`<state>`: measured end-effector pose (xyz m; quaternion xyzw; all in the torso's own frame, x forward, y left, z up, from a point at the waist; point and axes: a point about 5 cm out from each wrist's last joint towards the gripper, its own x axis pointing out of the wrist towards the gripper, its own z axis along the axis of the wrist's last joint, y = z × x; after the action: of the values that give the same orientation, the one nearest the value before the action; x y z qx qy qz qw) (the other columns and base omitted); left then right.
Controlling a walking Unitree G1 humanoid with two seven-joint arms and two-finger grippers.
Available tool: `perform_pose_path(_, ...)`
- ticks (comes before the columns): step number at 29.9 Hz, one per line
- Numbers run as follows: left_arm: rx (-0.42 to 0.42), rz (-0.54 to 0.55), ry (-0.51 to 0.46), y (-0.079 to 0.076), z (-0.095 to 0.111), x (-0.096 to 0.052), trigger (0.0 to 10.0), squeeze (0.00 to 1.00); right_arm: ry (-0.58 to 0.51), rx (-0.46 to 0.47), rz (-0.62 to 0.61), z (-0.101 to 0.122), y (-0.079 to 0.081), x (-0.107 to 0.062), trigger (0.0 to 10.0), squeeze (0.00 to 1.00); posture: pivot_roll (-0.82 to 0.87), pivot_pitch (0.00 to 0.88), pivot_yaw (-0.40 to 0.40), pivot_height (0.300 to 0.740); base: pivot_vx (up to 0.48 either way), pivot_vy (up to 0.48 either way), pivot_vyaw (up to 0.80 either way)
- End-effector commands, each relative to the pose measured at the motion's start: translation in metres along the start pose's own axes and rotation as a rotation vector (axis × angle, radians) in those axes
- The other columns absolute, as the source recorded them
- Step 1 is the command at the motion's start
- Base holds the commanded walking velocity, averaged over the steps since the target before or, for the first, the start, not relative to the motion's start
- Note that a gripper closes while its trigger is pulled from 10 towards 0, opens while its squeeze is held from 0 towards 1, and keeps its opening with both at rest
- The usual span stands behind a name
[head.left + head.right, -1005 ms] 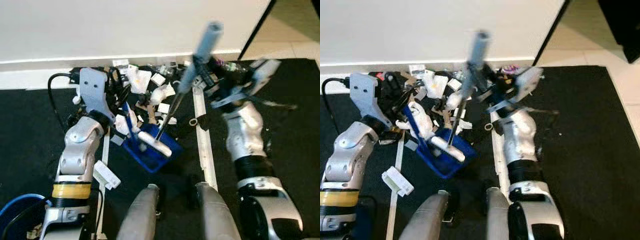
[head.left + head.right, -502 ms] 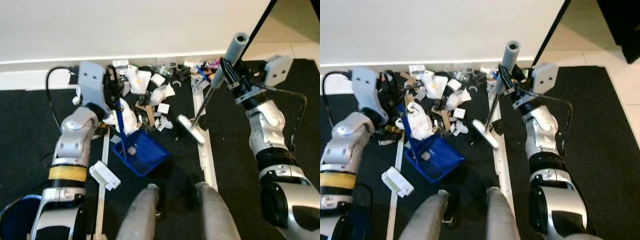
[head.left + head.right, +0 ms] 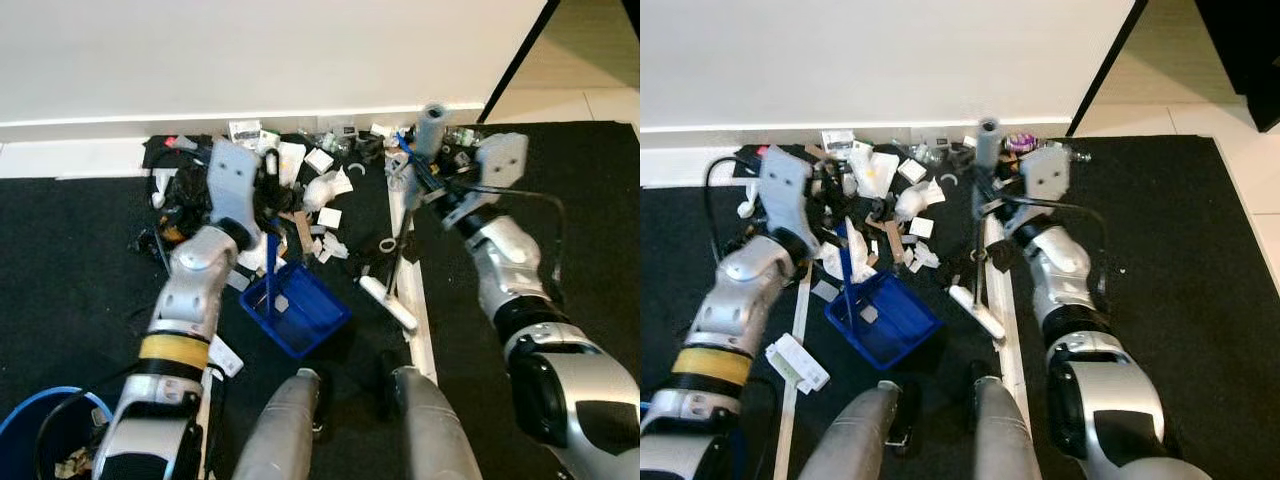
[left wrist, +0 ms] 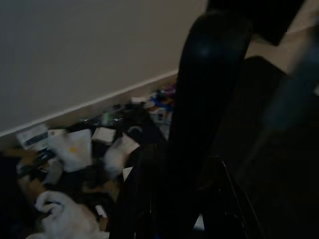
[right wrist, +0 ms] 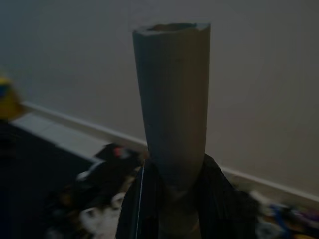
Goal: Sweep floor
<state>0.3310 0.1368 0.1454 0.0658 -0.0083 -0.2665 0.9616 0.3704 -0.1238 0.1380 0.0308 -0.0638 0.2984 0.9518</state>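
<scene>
Broom (image 3: 412, 222) handle is clamped in right gripper (image 3: 428, 172); one blue dustpan (image 3: 297, 309) handle meets left gripper (image 3: 262, 200), whose grip cannot be told

Blue dustpan (image 3: 298, 308), grey broom handle (image 3: 431, 121), black carpet (image 3: 70, 270), white wall (image 3: 250, 50)

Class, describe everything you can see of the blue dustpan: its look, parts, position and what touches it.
The dustpan is bright blue, plastic-looking, an open scoop with a thin upright blue handle. It sits on the black mat just before the robot's feet, below the litter pile by the wall. One small pale grey scrap lies inside. The left gripper holds the handle's top; the broom head lies apart, to its right.
</scene>
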Motion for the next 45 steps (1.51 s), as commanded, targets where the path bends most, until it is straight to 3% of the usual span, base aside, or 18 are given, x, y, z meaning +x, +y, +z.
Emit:
perform_pose_path(1, -0.081, -0.118, 0.023, -0.025, -0.012, 0.000, 10.0, 0.00, 0.004, 0.016, 0.048, -0.004, 0.010, 0.004, 10.0, 0.00, 0.10, 0.282, 0.002, 0.740, 0.000, 0.000, 0.00)
perform_pose_path(6, -0.070, -0.194, 0.029, -0.041, -0.018, -0.009, 10.0, 0.00, -0.030, 0.091, 0.175, -0.006, 0.039, 0.017, 10.0, 0.00, 0.10, 0.276, -0.002, 0.740, 0.000, 0.000, 0.00)
perform_pose_path(10, -0.069, -0.192, 0.028, -0.043, -0.019, -0.009, 10.0, 0.00, -0.033, 0.092, 0.201, -0.006, 0.044, 0.019, 10.0, 0.00, 0.10, 0.276, -0.002, 0.740, 0.000, 0.000, 0.00)
perform_pose_path(12, -0.065, -0.120, -0.007, -0.040, -0.014, -0.005, 10.0, 0.00, -0.085, 0.130, 0.358, -0.006, 0.070, 0.022, 10.0, 0.00, 0.11, 0.266, -0.016, 0.740, 0.000, 0.000, 0.00)
perform_pose_path(15, -0.066, -0.071, -0.041, -0.033, -0.006, -0.005, 10.0, 0.00, -0.153, 0.143, 0.442, 0.002, 0.078, 0.023, 10.0, 0.00, 0.10, 0.264, -0.016, 0.740, 0.000, 0.000, 0.00)
perform_pose_path(17, -0.038, 0.002, -0.100, -0.012, 0.014, -0.013, 10.0, 0.00, -0.287, 0.083, 0.409, 0.035, 0.058, 0.021, 10.0, 0.00, 0.08, 0.257, -0.010, 0.740, 0.000, 0.000, 0.00)
perform_pose_path(19, -0.032, 0.021, -0.114, -0.007, 0.019, -0.015, 10.0, 0.00, -0.317, 0.070, 0.396, 0.043, 0.052, 0.019, 10.0, 0.00, 0.08, 0.256, -0.009, 0.740, 0.000, 0.000, 0.00)
perform_pose_path(24, 0.037, 0.199, -0.202, 0.040, 0.052, -0.036, 10.0, 0.00, -0.526, 0.037, 0.175, 0.100, 0.002, 0.001, 10.0, 0.00, 0.07, 0.247, 0.000, 0.740, 0.000, 0.000, 0.00)
perform_pose_path(27, 0.083, 0.242, -0.233, 0.057, 0.067, -0.048, 10.0, 0.00, -0.616, 0.010, 0.053, 0.122, -0.021, -0.015, 10.0, 0.00, 0.07, 0.243, 0.006, 0.740, 0.000, 0.000, 0.00)
perform_pose_path(29, 0.108, 0.232, -0.233, 0.060, 0.071, -0.052, 10.0, 0.00, -0.653, -0.025, -0.063, 0.131, -0.039, -0.027, 10.0, 0.00, 0.07, 0.238, 0.009, 0.740, 0.000, 0.000, 0.00)
perform_pose_path(32, 0.118, 0.223, -0.229, 0.060, 0.071, -0.052, 10.0, 0.00, -0.666, -0.033, -0.122, 0.134, -0.046, -0.031, 10.0, 0.00, 0.07, 0.237, 0.011, 0.740, 0.000, 0.000, 0.00)
perform_pose_path(33, 0.119, 0.215, -0.222, 0.058, 0.069, -0.052, 10.0, 0.00, -0.671, -0.024, -0.192, 0.136, -0.057, -0.037, 10.0, 0.00, 0.07, 0.235, 0.015, 0.740, 0.000, 0.000, 0.00)
perform_pose_path(35, 0.118, 0.207, -0.215, 0.055, 0.067, -0.052, 10.0, 0.00, -0.651, -0.025, -0.247, 0.134, -0.066, -0.042, 10.0, 0.00, 0.06, 0.233, 0.017, 0.740, 0.000, 0.000, 0.00)
perform_pose_path(38, 0.099, 0.170, -0.210, 0.043, 0.063, -0.048, 10.0, 0.00, -0.530, -0.044, -0.353, 0.116, -0.081, -0.054, 10.0, 0.00, 0.06, 0.230, 0.018, 0.740, 0.000, 0.000, 0.00)
perform_pose_path(45, 0.071, 0.050, -0.206, 0.035, 0.074, -0.049, 10.0, 0.00, -0.407, -0.014, -0.398, 0.091, -0.083, -0.061, 10.0, 0.00, 0.05, 0.225, 0.020, 0.740, 0.000, 0.000, 0.00)
